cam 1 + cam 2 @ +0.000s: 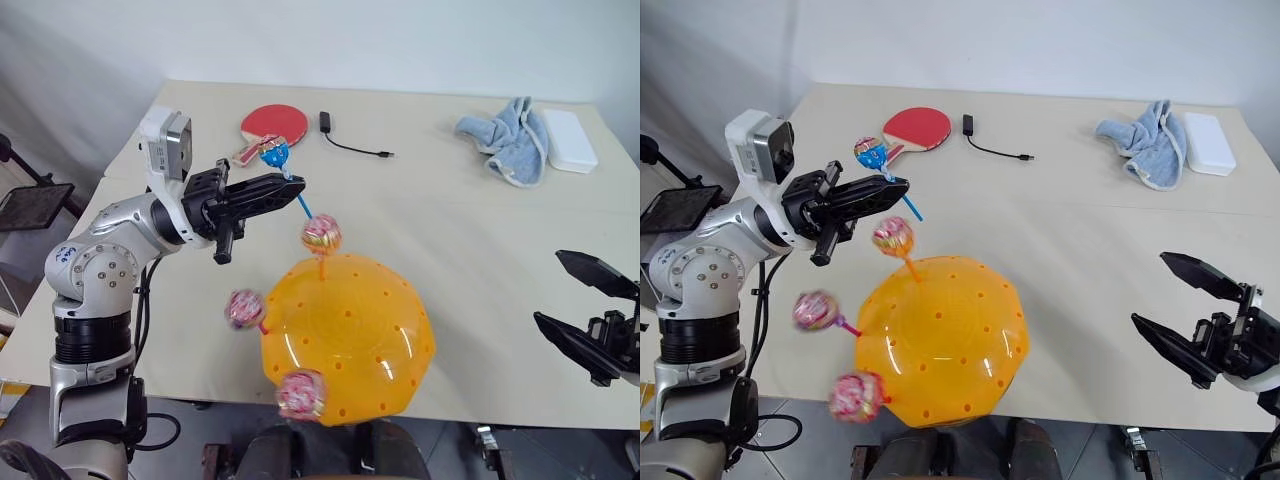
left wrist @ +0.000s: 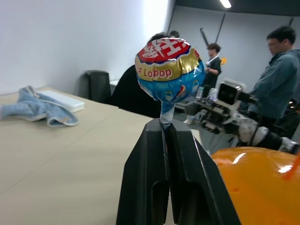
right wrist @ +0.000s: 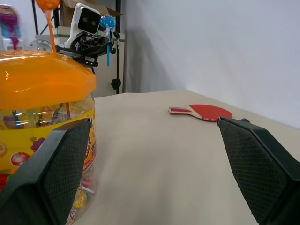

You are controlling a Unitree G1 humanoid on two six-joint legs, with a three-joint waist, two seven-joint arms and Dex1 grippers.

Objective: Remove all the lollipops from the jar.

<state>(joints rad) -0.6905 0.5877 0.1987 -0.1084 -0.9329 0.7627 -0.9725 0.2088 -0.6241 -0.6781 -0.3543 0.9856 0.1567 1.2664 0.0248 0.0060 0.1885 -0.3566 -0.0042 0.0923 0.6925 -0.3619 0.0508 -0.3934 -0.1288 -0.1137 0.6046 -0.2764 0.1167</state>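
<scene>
The jar's domed orange lid (image 1: pixel 350 335) stands at the table's near edge; its printed clear side (image 3: pixel 44 117) shows in the right wrist view. Three lollipops stick out of the lid's holes: one on an orange stick (image 1: pixel 321 234) at the far side, one (image 1: pixel 244 308) at the left, one (image 1: pixel 302 393) at the front. My left gripper (image 1: pixel 293 184) hovers above and behind the lid, shut on the stick of a blue-wrapped lollipop (image 2: pixel 169 70) whose head (image 1: pixel 275 153) points up. My right gripper (image 1: pixel 548 288) is open and empty, off to the jar's right.
A red table-tennis paddle (image 1: pixel 273 123), a black dongle with its cable (image 1: pixel 345 140), a blue cloth (image 1: pixel 510 140) and a white box (image 1: pixel 570 140) lie along the table's far side. Several people (image 2: pixel 281 70) stand beyond the table.
</scene>
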